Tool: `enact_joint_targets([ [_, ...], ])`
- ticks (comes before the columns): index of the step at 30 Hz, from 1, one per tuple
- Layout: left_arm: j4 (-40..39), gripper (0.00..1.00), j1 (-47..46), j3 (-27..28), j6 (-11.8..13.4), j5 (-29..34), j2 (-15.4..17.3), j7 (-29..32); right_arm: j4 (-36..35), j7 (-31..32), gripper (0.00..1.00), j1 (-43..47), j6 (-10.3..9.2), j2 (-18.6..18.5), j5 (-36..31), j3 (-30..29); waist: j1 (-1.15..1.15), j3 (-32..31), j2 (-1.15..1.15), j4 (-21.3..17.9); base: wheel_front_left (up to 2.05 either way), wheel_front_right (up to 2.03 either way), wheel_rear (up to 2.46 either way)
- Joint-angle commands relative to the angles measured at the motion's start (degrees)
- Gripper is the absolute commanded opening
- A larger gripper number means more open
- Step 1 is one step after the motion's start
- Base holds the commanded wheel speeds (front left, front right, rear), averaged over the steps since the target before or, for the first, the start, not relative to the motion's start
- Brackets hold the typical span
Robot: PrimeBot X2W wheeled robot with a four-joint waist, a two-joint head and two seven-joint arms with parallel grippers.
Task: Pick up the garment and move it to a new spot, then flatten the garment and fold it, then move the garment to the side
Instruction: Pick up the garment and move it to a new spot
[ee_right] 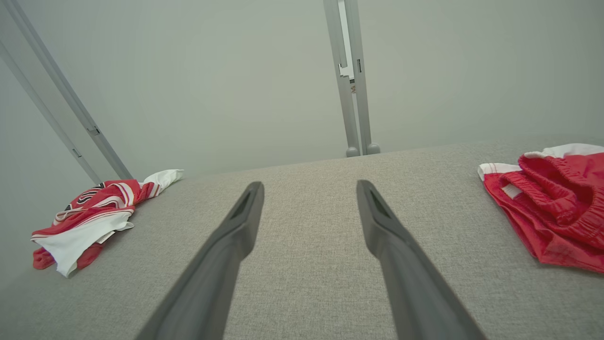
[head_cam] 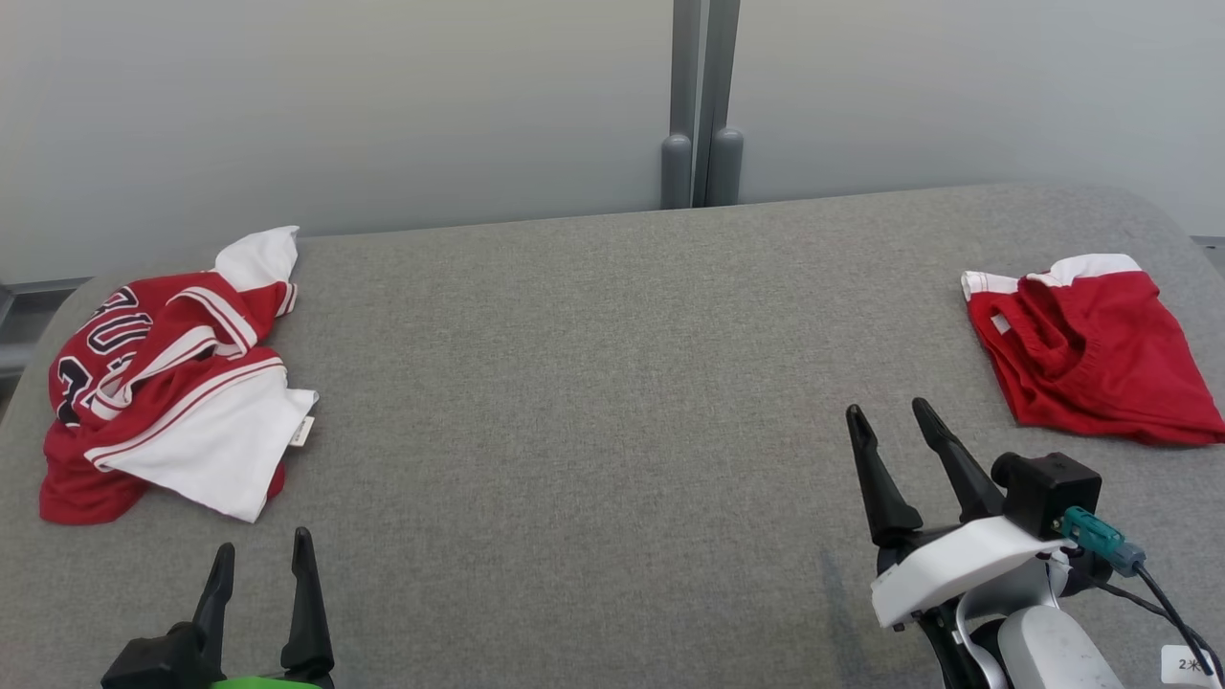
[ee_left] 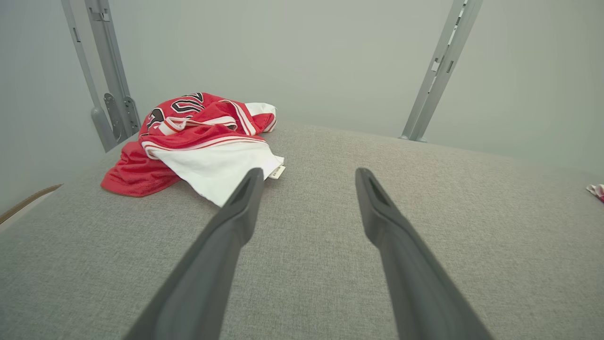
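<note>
A crumpled red and white jersey (head_cam: 172,378) with dark numbers lies at the table's left side; it also appears as the jersey (ee_left: 198,141) and the jersey (ee_right: 87,217). Red shorts (head_cam: 1091,349) with a white band lie bunched at the right side, seen too as the shorts (ee_right: 552,203). My left gripper (head_cam: 263,550) stands open near the front edge, just below the jersey and apart from it, empty. My right gripper (head_cam: 890,411) is open and empty, left of the shorts and clear of them.
The grey fabric table (head_cam: 593,383) spreads wide between the two garments. A pale wall with a grey upright post (head_cam: 703,105) stands behind the far edge. The table's rounded corners fall away at far left and far right.
</note>
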Motion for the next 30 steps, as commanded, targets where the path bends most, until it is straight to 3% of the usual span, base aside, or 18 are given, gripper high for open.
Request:
enact_joint_targets([
  [1,0.21,1.0,-0.04,0.24,-0.41,0.68,-0.22,-0.16,-0.37,0.17,1.0,0.46,-0.04,-0.05,-0.24,-0.19,0.0,0.07,0.0,0.07,0.0,0.0,0.0],
  [16,0.97,1.0,-1.48,0.72,-1.57,1.54,-0.34,-0.17,-0.51,-0.09,1.0,0.63,-0.04,-0.04,-1.09,-0.79,0.0,0.24,0.0,3.33,0.0,0.0,0.0],
  [21,1.12,1.0,-1.81,1.08,-1.75,1.88,-0.51,-0.16,0.05,-0.79,1.0,1.07,-0.04,-0.04,-1.22,-0.77,0.0,0.18,0.0,7.95,0.0,0.0,0.0],
  [30,0.33,1.0,-0.33,1.1,-0.91,2.41,0.23,0.21,0.9,-1.73,1.0,1.54,-0.04,-0.05,-0.84,-0.39,0.0,-0.69,0.0,20.39,0.0,0.0,0.0],
])
